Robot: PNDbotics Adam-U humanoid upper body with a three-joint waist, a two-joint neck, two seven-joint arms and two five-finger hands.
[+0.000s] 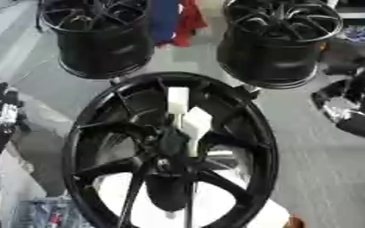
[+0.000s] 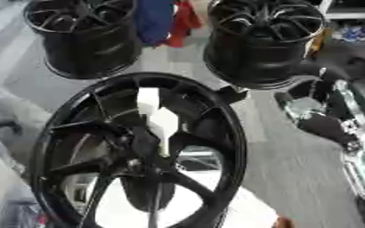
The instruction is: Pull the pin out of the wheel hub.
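Note:
A large black wheel hub fills the middle of both views, its spokes meeting at a dark centre. Two white pins stick out by that centre, each with a block-shaped head. Right of the hub, my black and silver right hand hangs well apart from the rim and the pins. My left hand shows at the left edge, also away from the hub. Neither hand touches the pins.
Two more black wheel hubs stand at the back, one on the left and one on the right. Blue and red cloth hangs between them. Grey floor lies to the right of the hub.

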